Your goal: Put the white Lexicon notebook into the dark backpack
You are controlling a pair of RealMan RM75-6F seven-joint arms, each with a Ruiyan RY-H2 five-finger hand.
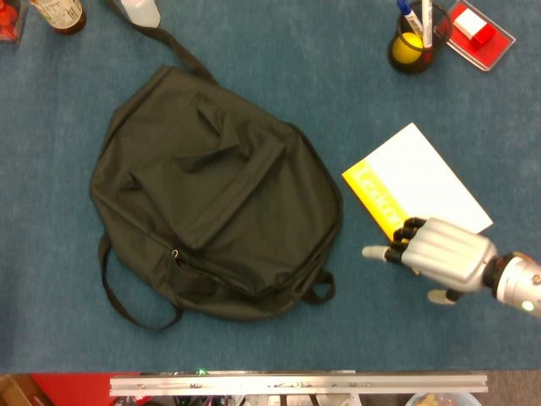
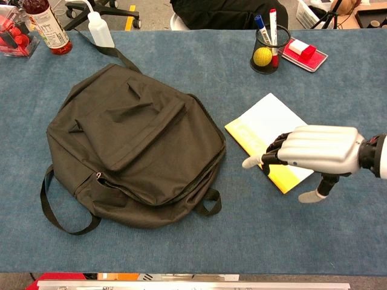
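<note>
The dark backpack (image 1: 211,194) (image 2: 133,145) lies flat on the blue table's left half, its main zip looking open and its straps trailing at the near side. To its right lies the white Lexicon notebook (image 1: 423,182) (image 2: 266,121), flat, with a yellow strip along its spine. My right hand (image 1: 444,254) (image 2: 317,150) hovers over the notebook's near corner, fingers pointing left toward the backpack and thumb hanging down. It holds nothing and covers that corner. My left hand shows in neither view.
A mesh pen cup (image 1: 410,42) (image 2: 269,48) with markers and a yellow ball stands at the back right, beside a red tray (image 1: 478,30) (image 2: 304,51). A drink bottle (image 2: 48,27) and squeeze bottle (image 2: 100,30) stand at the back left.
</note>
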